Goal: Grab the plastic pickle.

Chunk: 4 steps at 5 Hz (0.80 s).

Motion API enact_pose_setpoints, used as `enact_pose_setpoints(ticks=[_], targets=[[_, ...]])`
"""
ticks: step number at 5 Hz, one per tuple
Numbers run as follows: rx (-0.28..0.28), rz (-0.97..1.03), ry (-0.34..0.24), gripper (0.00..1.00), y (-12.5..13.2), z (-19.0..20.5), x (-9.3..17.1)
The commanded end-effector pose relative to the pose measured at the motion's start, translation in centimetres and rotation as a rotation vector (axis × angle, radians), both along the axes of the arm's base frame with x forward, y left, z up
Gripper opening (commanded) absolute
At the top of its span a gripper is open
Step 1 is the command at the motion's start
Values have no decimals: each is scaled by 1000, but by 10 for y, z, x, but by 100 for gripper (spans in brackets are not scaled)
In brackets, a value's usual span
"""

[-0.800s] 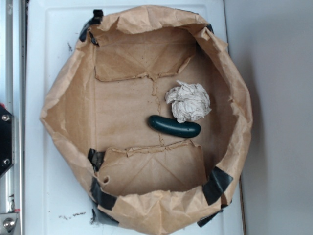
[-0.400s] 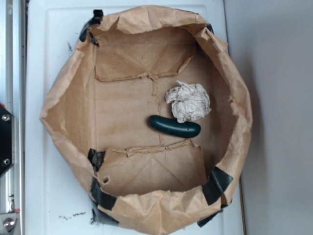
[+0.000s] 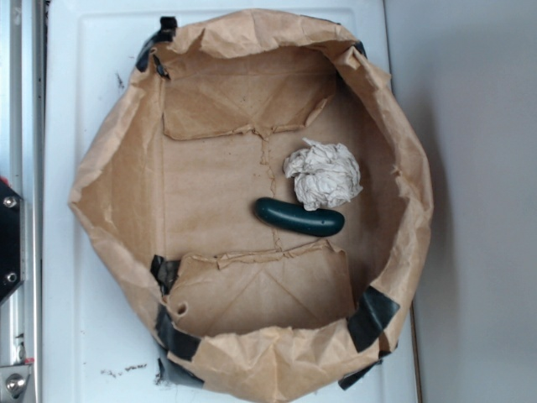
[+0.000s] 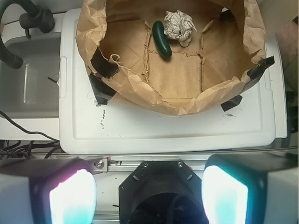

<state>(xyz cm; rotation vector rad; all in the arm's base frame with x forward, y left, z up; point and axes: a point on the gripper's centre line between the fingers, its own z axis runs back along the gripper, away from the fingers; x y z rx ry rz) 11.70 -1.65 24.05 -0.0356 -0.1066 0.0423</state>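
Approach is the step: the hand (image 4: 148, 193), wide open and empty, must reach into the bag (image 4: 140, 88) and straddle the pickle (image 4: 162, 39) beside the paper ball (image 4: 180, 25).

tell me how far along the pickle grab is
Nothing looks done yet. The plastic pickle lies loose in the paper-lined bin, touching the crumpled paper ball. The gripper is open, outside the bin. Reaching in, closing and lifting remain.
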Motion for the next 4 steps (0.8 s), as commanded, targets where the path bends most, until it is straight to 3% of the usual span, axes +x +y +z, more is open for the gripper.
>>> enact_pose_setpoints(ticks=[1, 2, 3, 4], targets=[[56, -109, 4, 100, 13, -36, 48], [56, -309, -113, 100, 6, -48, 89], [107, -306, -115, 100, 20, -65, 128], [107, -306, -115, 100, 20, -65, 128]])
